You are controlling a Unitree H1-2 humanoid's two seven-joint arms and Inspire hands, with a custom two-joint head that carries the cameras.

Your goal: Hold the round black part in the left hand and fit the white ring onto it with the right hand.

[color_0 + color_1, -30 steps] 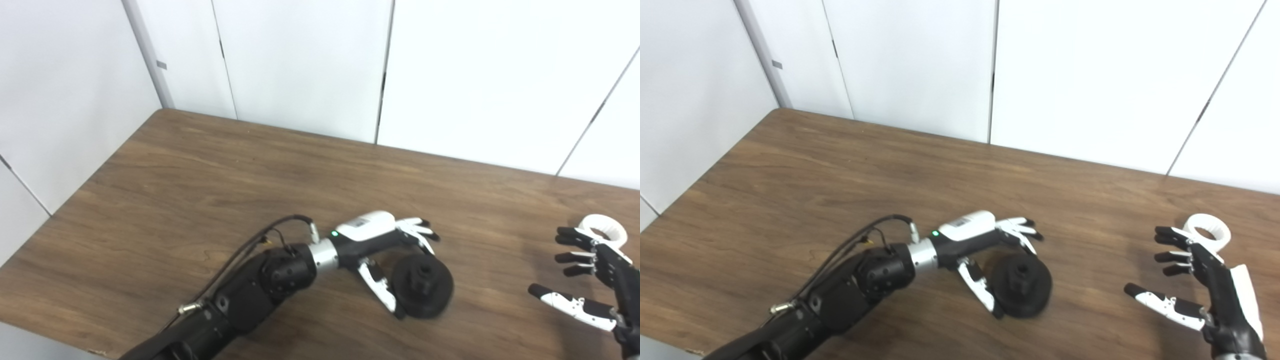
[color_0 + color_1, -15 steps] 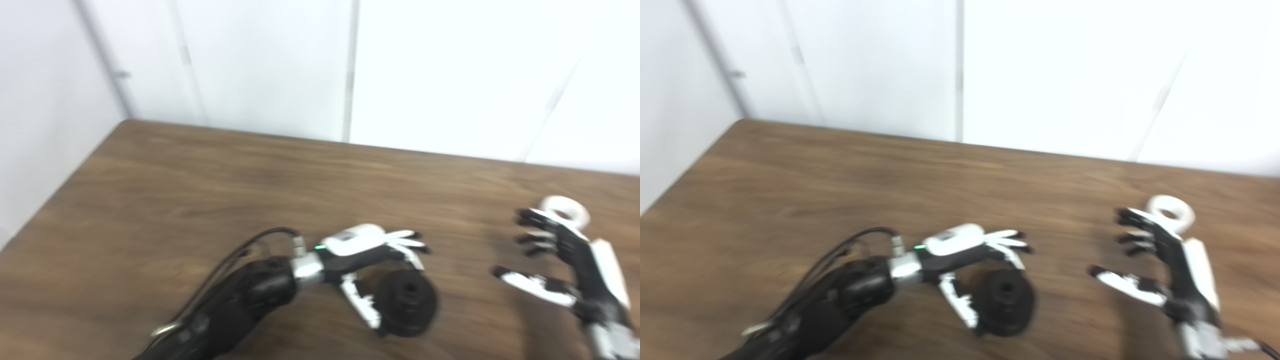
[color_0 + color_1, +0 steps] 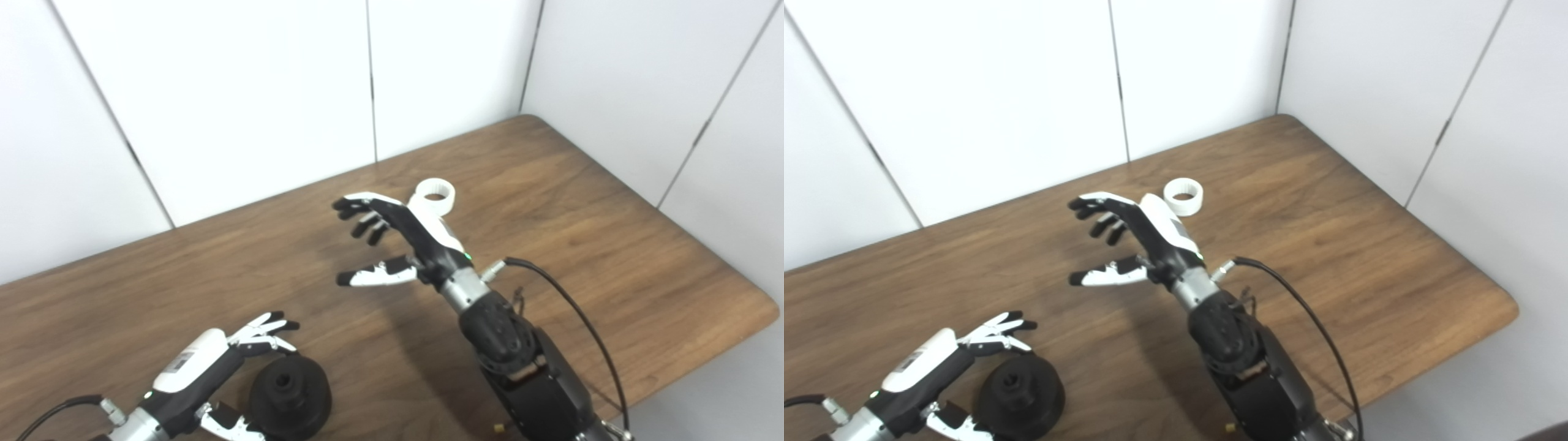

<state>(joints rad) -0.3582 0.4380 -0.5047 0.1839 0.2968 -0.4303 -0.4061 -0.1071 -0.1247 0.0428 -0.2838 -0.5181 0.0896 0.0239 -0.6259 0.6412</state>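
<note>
The round black part (image 3: 289, 397) lies flat on the brown table (image 3: 588, 233) near the front left edge. My left hand (image 3: 211, 373) holds it, fingers spread over its far side and thumb at its near side. The white ring (image 3: 432, 196) lies on the table toward the back wall. My right hand (image 3: 398, 242) is open and empty, raised above the table just in front and left of the ring, fingers spread. In the right eye view the ring (image 3: 1183, 196) shows apart from the right hand (image 3: 1136, 242).
White wall panels stand close behind the table and along its right side. The table's right corner (image 3: 759, 306) and front edge are in view. A black cable (image 3: 569, 306) loops beside my right forearm.
The camera has swung to the right, so the whole picture has shifted left. My left hand still holds the black part; my right hand stays open and empty. The black part has moved a little with my left hand, and the ring lies where it was.
</note>
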